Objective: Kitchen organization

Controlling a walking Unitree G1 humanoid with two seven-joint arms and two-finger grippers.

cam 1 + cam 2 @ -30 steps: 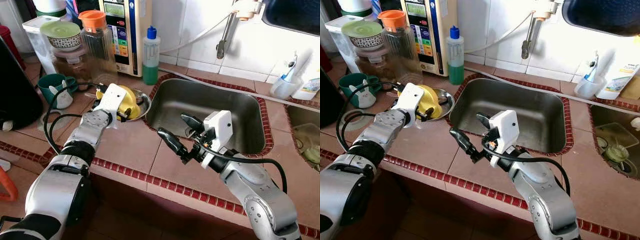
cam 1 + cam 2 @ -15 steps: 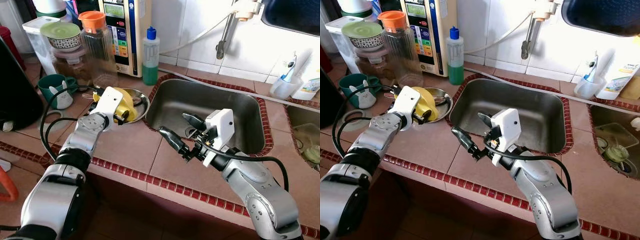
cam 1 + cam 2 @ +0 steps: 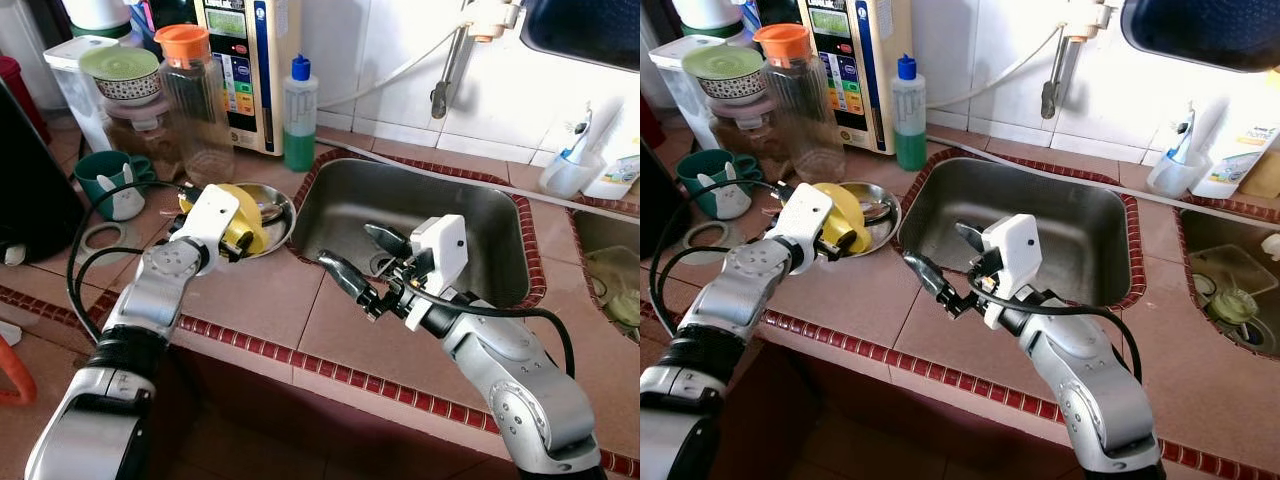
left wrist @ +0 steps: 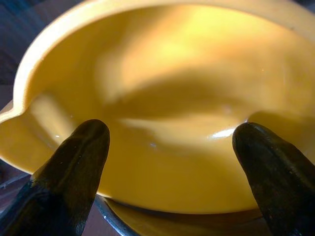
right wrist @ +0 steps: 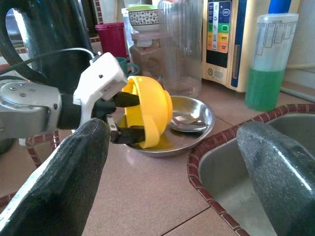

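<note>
- Bowl [image 3: 247, 212]: yellow, tipped up on its edge, left-centre of the left eye frame, over the steel dish [image 3: 279, 207] that sits just left of the sink [image 3: 420, 215].
- Left gripper [image 5: 127, 117] is open at that bowl; in the right wrist view you see one finger above and one below the rim, the open side facing the wrist.
- Left wrist view: fingertips [image 4: 76, 162] sit apart on either side of the yellow inner wall, so you have no hold on the bowl.
- Right gripper [image 3: 362, 266] hangs spread and empty at centre frame, over the counter edge by the sink's near-left corner.
- Key relation: bowl lies left and slightly up-frame of the right gripper, well apart; left arm is already at it, so it is your nearer arm.
- Spoon [image 5: 184, 122] lies in the dish; keep the bowl's lower edge off it.
- Soap bottle [image 3: 300, 113] and clear jug [image 3: 195, 100] stand up-frame behind the dish; likely tight if you swing that way.
</note>
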